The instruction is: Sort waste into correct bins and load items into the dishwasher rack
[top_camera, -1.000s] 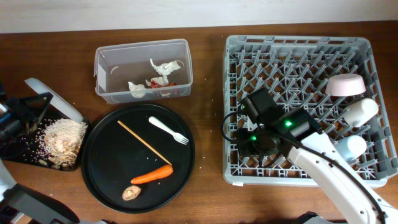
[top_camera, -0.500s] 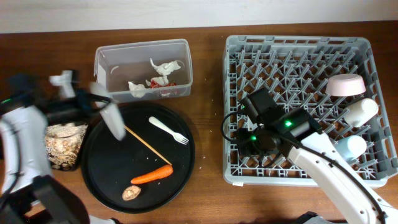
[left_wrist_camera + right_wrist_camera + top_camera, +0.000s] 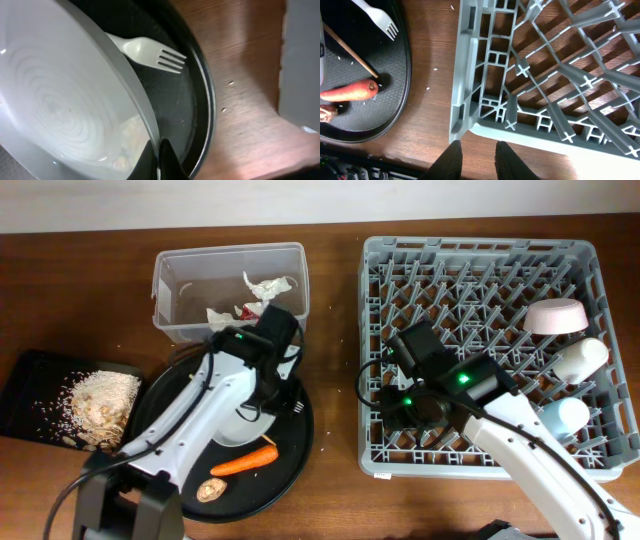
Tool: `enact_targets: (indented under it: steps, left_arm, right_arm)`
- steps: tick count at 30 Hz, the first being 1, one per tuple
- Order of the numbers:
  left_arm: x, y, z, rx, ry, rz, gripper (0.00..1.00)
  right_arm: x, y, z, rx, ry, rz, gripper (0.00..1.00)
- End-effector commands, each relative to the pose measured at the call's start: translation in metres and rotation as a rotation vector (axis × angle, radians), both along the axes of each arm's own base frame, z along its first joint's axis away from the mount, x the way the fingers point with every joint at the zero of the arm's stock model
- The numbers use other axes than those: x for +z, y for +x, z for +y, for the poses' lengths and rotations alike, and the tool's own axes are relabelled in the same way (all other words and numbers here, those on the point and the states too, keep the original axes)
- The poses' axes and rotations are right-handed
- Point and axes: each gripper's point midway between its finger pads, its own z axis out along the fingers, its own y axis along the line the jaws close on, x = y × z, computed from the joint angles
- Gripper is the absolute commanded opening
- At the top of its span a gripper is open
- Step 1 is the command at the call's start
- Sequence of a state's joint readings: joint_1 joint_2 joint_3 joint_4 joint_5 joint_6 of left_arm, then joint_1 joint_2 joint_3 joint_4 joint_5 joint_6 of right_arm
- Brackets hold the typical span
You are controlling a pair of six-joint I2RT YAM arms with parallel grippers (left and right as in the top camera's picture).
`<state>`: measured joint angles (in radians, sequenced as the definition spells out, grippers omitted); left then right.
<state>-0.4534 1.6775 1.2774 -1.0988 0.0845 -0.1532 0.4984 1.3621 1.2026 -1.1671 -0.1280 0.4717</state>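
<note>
My left gripper [image 3: 159, 156] is shut on the rim of the white plate [image 3: 65, 100] and holds it tilted over the round black tray [image 3: 204, 95]. In the overhead view the left gripper [image 3: 272, 393] and the plate [image 3: 240, 426] are over the tray's right half. The white fork [image 3: 150, 52] lies on the tray beside the plate. The chopstick [image 3: 350, 50], carrot [image 3: 245, 462] and brown lump [image 3: 211, 490] also lie on it. My right gripper [image 3: 477, 157] is open and empty at the front left corner of the grey rack [image 3: 480, 250].
The clear tub [image 3: 175, 290] at the back holds crumpled paper [image 3: 262, 286] and a red wrapper. The shallow black tray [image 3: 35, 375] at far left holds beige crumbs [image 3: 100, 400]. The bowl [image 3: 555, 316] and two white cups [image 3: 580, 360] sit in the rack's right side.
My left arm has swung from the black tray at far left to the right, carrying the plate over the round tray. The right arm has not moved.
</note>
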Motion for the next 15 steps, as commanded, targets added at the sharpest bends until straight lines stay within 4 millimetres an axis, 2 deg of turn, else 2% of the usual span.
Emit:
enact_targets:
  steps: [1, 3, 4, 6, 8, 10, 11, 12, 13, 15]
  left_arm:
    - [-0.003, 0.001, 0.003, 0.034, 0.041, -0.014, 0.09]
    - [-0.003, -0.001, -0.001, 0.028, 0.020, -0.004, 0.27]
    - [-0.003, -0.001, -0.002, 0.028, 0.018, -0.002, 0.41]
    - [-0.002, -0.002, -0.002, 0.027, 0.017, 0.001, 0.47]
    - [0.006, -0.001, 0.005, 0.041, 0.027, -0.011, 0.47]
    - [0.029, 0.007, 0.030, 0.107, 0.045, -0.067, 0.50]
    - [0.039, 0.008, 0.044, 0.147, 0.044, -0.093, 0.55]
    - [0.055, 0.010, 0.073, 0.243, 0.038, -0.122, 0.62]
    - [0.062, 0.009, 0.094, 0.310, 0.038, -0.132, 0.64]
    - [0.067, 0.005, 0.130, 0.435, 0.045, -0.122, 0.72]
  right_arm:
    - [0.002, 0.002, -0.001, -0.010, -0.004, -0.007, 0.27]
    - [0.002, 0.002, -0.001, -0.010, -0.004, -0.007, 0.27]
    - [0.002, 0.002, -0.001, -0.010, -0.004, -0.007, 0.27]
    - [0.002, 0.002, -0.001, -0.010, -0.004, -0.007, 0.27]
    - [0.002, 0.002, -0.001, -0.009, -0.004, -0.007, 0.27]
    - [0.002, 0.003, 0.000, 0.013, -0.007, -0.014, 0.27]
    - [0.002, 0.003, 0.000, 0.017, -0.006, -0.017, 0.27]
    - [0.003, 0.005, 0.002, 0.021, 0.004, -0.026, 0.27]
    - [0.006, 0.005, 0.007, 0.032, 0.024, -0.031, 0.27]
    - [0.022, 0.008, 0.029, 0.107, 0.061, -0.089, 0.33]
